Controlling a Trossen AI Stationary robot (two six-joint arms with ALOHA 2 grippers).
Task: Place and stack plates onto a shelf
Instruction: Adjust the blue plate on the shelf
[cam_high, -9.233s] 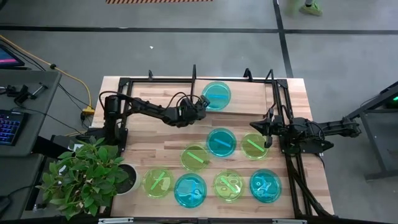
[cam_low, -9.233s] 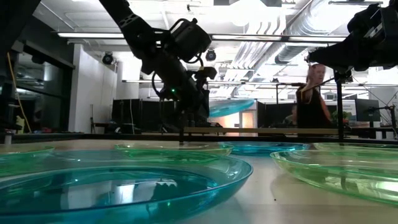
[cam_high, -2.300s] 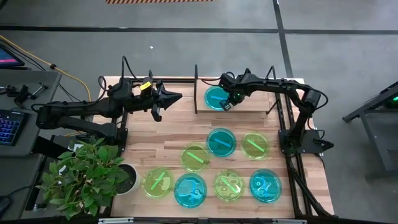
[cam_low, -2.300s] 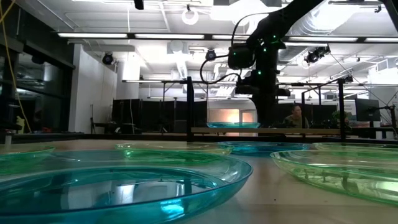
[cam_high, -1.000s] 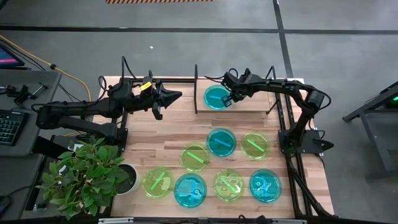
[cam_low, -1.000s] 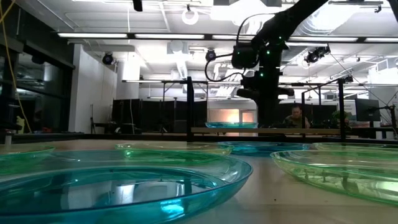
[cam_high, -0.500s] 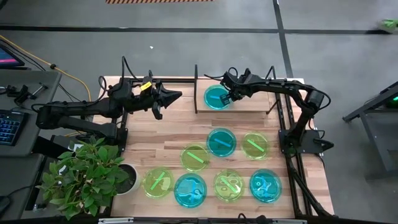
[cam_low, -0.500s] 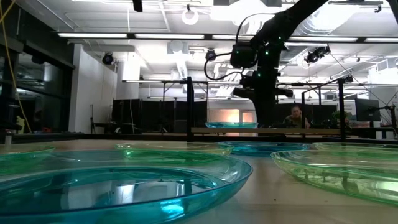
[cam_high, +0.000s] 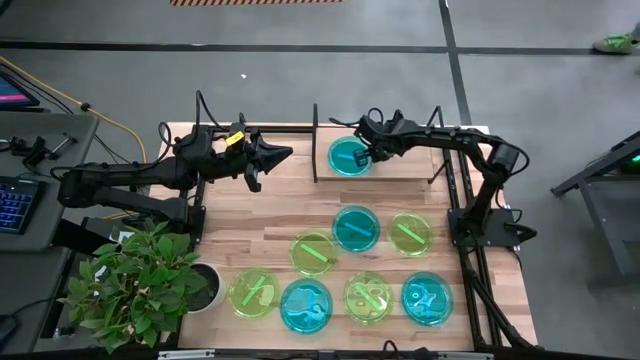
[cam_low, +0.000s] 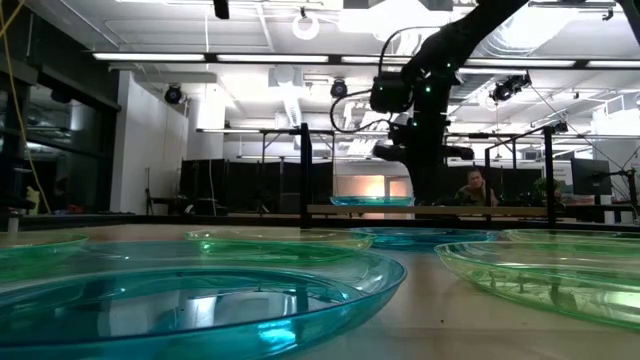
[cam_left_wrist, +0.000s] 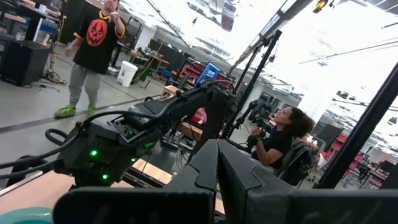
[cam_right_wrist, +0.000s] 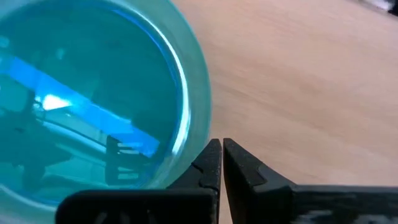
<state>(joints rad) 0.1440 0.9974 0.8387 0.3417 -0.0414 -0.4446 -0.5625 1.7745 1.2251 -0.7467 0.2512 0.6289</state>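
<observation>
One cyan plate (cam_high: 348, 157) lies flat on the light wood board (cam_high: 400, 165) of the shelf, beside its black upright post (cam_high: 314, 140) at the table's far edge. In the low view this plate (cam_low: 372, 201) sits under my right arm. My right gripper (cam_high: 364, 151) is shut, with its fingertips (cam_right_wrist: 219, 154) right at the plate's rim (cam_right_wrist: 198, 93). Several more plates lie flat on the tabletop, among them a cyan one (cam_high: 355, 228) and green ones (cam_high: 409, 233) (cam_high: 314, 252). My left gripper (cam_high: 272, 157) hovers shut over the table's far left part, holding nothing. My right gripper has its shut fingers pointing down beside the right edge of the cyan plate's rim (cam_right_wrist: 200, 163). The outer side of one finger (cam_right_wrist: 210, 163) is right against that rim. Whether it touches, I cannot tell. The plate lies flat on the shelf board.
A potted plant (cam_high: 140, 285) stands at the table's near left corner. Black frame rails (cam_high: 470, 280) run along the table's right side and far edge. Bare wood lies between the shelf and the plates on the table. A person (cam_low: 476, 190) sits in the room beyond.
My right gripper has moved down and a long way toward the table's far edge beside the plate on the shelf. The plate has stayed where it was.
</observation>
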